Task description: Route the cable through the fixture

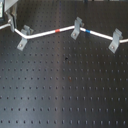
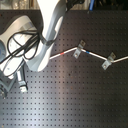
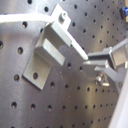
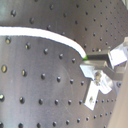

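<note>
The white cable [image 1: 47, 33] runs across the black board in the first exterior view, with a red band [image 1: 58, 30] and a blue band [image 1: 86, 31]. It passes the left fixture [image 1: 23, 38], the middle fixture [image 1: 76, 28] and the right fixture [image 1: 115, 40]. In the first wrist view the cable [image 3: 20, 20] curves across the board and ends at my gripper [image 3: 89, 62]. The gripper [image 4: 87, 63] is shut on the cable [image 4: 45, 35]. My arm hides the left fixture in the second exterior view.
The board [image 1: 65, 85] is a black perforated plate with rows of holes. In the second exterior view the white robot arm [image 2: 47, 30] and its black hoses [image 2: 20, 42] cover the second exterior view's left side. The board runs past the bottom of the first exterior view.
</note>
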Tool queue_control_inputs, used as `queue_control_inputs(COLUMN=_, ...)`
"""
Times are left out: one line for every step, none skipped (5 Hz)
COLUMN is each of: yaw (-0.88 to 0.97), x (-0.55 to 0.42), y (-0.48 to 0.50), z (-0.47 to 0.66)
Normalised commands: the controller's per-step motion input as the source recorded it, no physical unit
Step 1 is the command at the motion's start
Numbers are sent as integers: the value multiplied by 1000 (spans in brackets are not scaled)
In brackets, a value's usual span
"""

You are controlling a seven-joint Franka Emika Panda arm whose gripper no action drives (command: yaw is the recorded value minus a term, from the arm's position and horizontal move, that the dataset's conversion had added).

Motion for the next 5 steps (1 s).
queue_control_inputs(yaw=-160, x=494, y=1, z=-434)
queue_control_inputs(yaw=-134, x=487, y=-21, z=-420)
queue_control_inputs(yaw=0, x=136, y=-326, z=-60)
queue_control_inputs(yaw=0, x=-201, y=-319, z=-17)
queue_control_inputs(yaw=-134, x=-63, y=-344, z=-346)
